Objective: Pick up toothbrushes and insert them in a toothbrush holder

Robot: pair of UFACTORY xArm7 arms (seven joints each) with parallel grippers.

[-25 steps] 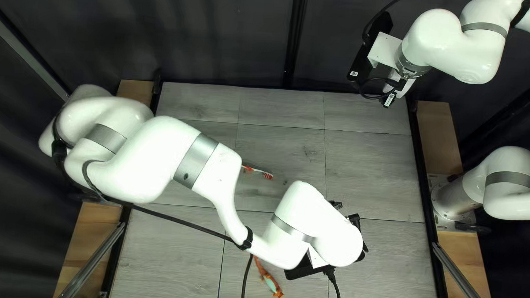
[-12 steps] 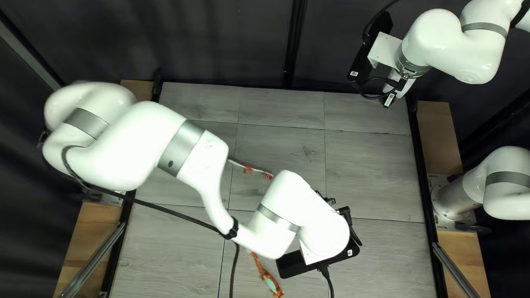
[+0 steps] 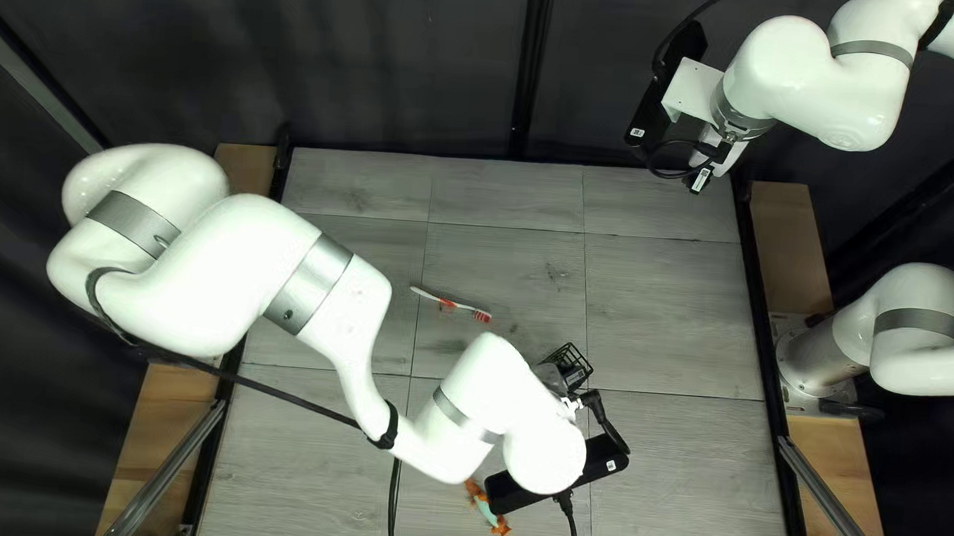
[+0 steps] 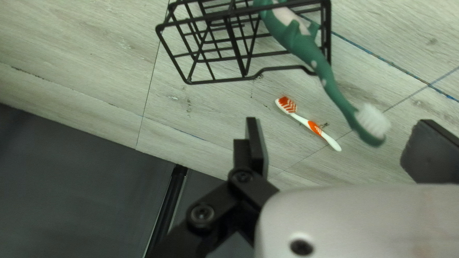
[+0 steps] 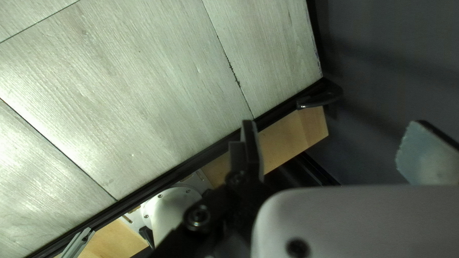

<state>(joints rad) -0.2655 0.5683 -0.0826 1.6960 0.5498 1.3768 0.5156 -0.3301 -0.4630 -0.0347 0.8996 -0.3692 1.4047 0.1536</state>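
Nearest you in the top left view, on the table's near side of the black wire holder [image 3: 570, 364] and a little left of it: an orange and pale-green thing [image 3: 488, 509], partly under the left arm. Too much hidden to call it a brush for certain.

Next, just to the near side of the holder, you have your left gripper [image 3: 579, 402], mostly masked by its arm. The left wrist view gives you its fingers [image 4: 257, 148] spread wide, touching neither brush nor holder.

Then the holder itself, ahead of the left gripper [image 4: 341, 143]. Note the green toothbrush [image 4: 321, 67]: handle end in the wire holder, to one side of its dividing bar, neck leaning out over the rim, white bristles sticking well out from it, in line with the gap between your fingers.

Farther off and left of the holder, the white-and-orange toothbrush [image 3: 450, 302] lies flat on the table, bristle end pointing toward the holder's side.

Farthest, well beyond the holder and to its right, your right gripper [image 3: 702, 180] hangs by the table's far right corner. Right wrist view: fingers [image 5: 252, 148] wide apart. Behind the holder and the table's far edge, the dark curtain [image 3: 402, 54].
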